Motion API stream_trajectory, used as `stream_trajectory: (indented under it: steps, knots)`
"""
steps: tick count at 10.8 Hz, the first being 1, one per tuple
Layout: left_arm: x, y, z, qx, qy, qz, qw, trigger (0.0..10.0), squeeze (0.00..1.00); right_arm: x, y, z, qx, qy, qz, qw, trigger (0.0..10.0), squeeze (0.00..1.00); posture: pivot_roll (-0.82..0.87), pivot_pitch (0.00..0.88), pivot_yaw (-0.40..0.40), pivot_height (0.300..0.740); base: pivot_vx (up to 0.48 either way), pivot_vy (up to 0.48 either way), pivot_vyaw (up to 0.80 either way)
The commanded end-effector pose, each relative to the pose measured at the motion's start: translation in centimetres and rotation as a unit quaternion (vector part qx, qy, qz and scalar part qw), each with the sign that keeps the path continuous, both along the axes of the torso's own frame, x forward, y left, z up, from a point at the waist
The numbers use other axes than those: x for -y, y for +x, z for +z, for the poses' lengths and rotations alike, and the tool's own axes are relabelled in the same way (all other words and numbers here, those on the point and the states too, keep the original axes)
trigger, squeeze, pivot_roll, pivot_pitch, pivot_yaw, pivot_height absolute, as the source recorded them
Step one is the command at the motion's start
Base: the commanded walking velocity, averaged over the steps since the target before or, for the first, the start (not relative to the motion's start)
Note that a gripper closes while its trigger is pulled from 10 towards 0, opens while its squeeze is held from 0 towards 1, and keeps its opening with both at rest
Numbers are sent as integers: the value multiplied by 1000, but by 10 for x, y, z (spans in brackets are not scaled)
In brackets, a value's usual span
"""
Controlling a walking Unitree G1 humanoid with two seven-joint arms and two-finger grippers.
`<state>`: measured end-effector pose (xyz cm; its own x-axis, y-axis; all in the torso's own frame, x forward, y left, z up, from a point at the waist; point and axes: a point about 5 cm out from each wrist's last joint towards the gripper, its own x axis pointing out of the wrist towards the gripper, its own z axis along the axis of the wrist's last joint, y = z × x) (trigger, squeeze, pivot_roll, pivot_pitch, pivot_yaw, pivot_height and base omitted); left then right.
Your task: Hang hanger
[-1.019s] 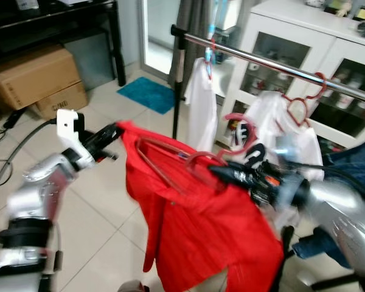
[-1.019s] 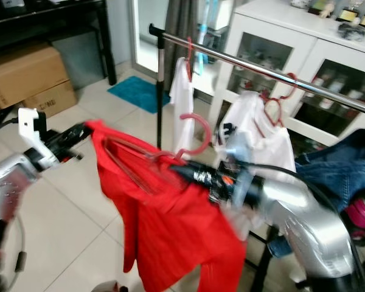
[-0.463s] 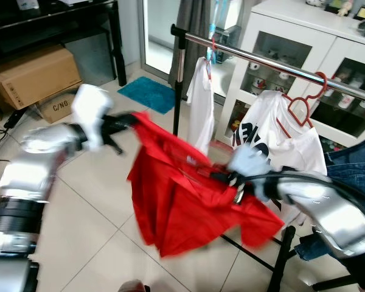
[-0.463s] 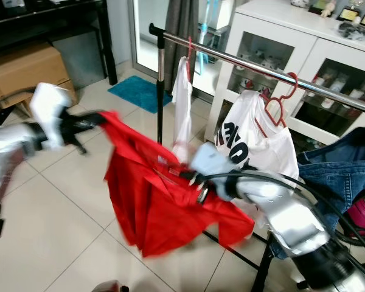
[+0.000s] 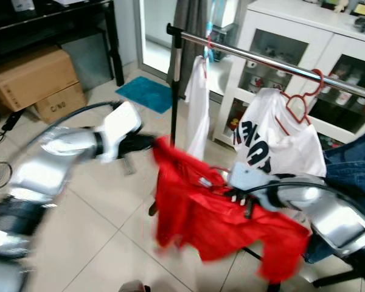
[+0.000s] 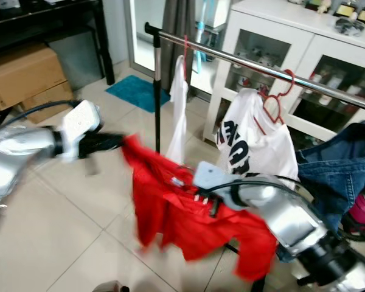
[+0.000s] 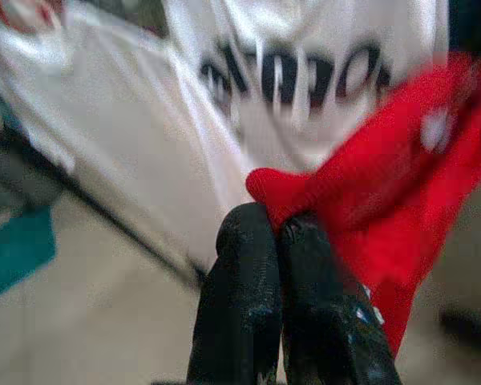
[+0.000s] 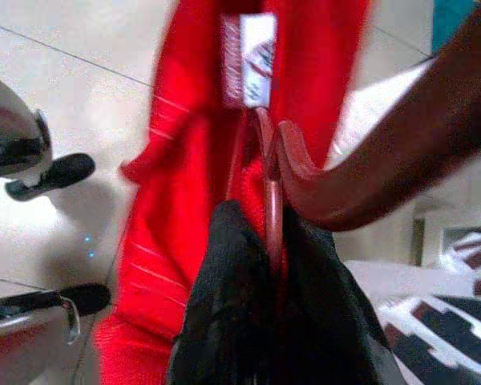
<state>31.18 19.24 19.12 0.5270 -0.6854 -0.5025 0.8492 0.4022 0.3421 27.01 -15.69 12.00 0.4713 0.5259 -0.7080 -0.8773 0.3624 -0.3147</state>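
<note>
A red shirt (image 5: 219, 219) on a dark red hanger (image 8: 361, 180) is held between both arms, in front of the steel rail (image 5: 261, 59) of a clothes rack. My left gripper (image 7: 279, 228) is shut on a corner of the red shirt (image 7: 401, 192). My right gripper (image 8: 260, 220) is shut on the hanger's neck, just below its hook and the shirt's white collar label (image 8: 248, 60). Seen from the head, the left gripper (image 5: 147, 142) is at the shirt's left edge and the right arm (image 5: 274, 194) reaches across its top.
A white printed T-shirt (image 5: 280, 140) on a red hanger (image 5: 301, 100) and a thin white garment (image 5: 198, 103) hang on the rail. White glass-door cabinet (image 5: 328, 55) behind. Denim clothes (image 6: 347, 164) at the right. Cardboard boxes (image 5: 33, 79) and a teal mat (image 5: 145, 92) at the left.
Both arms have swung the red shirt to the right and lower, closer to the rack's upright. The left arm reached further across. The shirt now hangs stretched out below the right arm.
</note>
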Motion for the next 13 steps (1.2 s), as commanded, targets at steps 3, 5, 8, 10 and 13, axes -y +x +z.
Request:
stream_trajectory:
  steps: [3, 5, 8, 10, 13]
  knots:
    - [-71, -6, 3, 5, 113, 132, 985, 0, 0, 41, -7, 9, -23, 38, -24, 999, 0, 0, 7, 0, -18, 740, 0, 0, 0]
    - [-116, 4, 14, 80, 152, 254, 952, 0, 0, 32, -32, 23, -59, 119, 68, 989, 0, 0, 11, 0, -19, 740, 0, 0, 0]
    - [-139, 10, 20, 124, 61, 310, 941, 0, 0, 27, -41, 31, -77, 220, 87, 969, 0, 0, 11, 0, -16, 740, 0, 0, 0]
    - [-140, 8, -4, 90, -20, 328, 940, 0, 0, 23, -42, 39, -80, 322, 72, 941, 0, 0, 9, 0, -14, 740, 0, 0, 0]
    - [-134, 1, -33, 39, -79, 309, 947, 0, 0, 28, -40, 50, -65, 380, 44, 922, 0, 0, 1, 0, -12, 740, 0, 0, 0]
